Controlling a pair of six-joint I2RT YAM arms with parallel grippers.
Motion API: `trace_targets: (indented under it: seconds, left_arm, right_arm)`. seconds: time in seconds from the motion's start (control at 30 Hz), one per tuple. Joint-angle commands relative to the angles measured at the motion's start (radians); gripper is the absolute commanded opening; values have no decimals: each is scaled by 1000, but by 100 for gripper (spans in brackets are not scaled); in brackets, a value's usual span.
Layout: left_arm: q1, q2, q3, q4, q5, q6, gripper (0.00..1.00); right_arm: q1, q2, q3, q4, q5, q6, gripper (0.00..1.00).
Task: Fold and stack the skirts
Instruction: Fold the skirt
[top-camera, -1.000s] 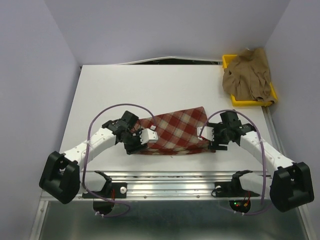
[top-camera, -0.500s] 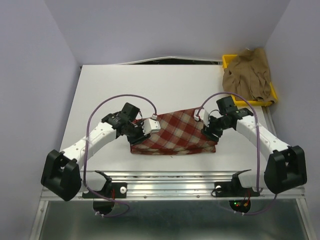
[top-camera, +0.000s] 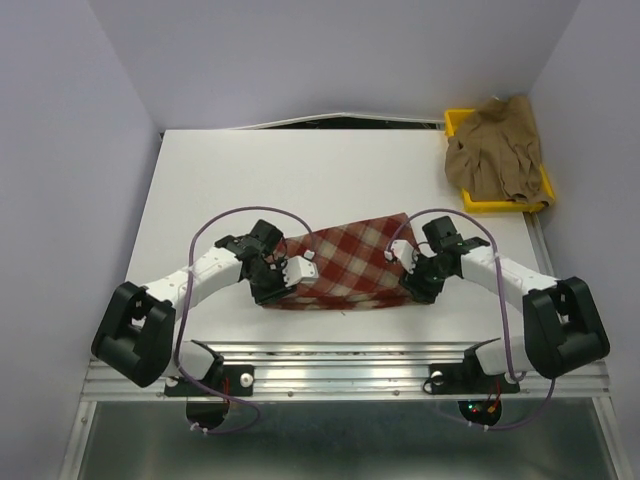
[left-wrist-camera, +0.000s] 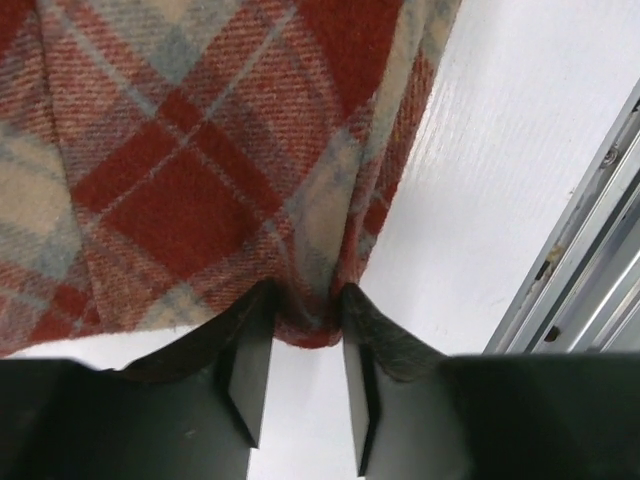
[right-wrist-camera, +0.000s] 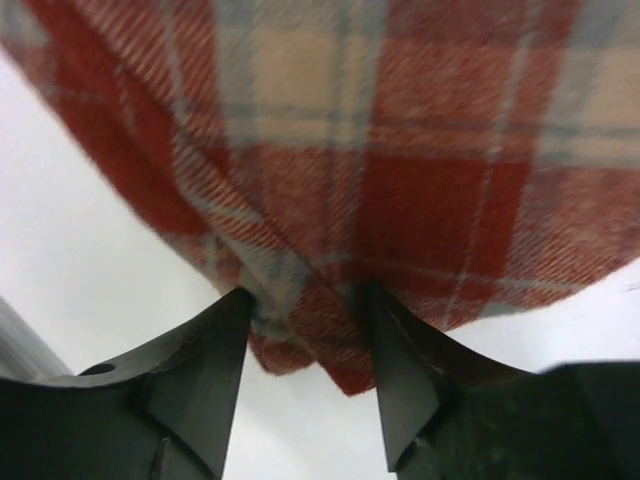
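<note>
together both jaws are closing on opposite ends of the plaid skirt (top-camera: 350, 262).

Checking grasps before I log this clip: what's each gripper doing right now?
Left gripper: closing on a bunched edge of the plaid skirt.
Right gripper: closing on the same skirt's edge.

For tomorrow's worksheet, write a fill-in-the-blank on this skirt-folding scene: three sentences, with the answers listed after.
The plaid skirt lies on the white ____.
The tan skirt sits in the ____ tray.
The left gripper and the right gripper are each closing on the ____ skirt.
Missing words: table; yellow; plaid.
</note>
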Motion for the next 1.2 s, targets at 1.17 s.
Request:
trace_targets:
  seconds: [1.17]
  left_arm:
    - [-35,17,88,173,-108,-271,56]
  right_arm:
    - [-100,527,598,387,-1,1027,60]
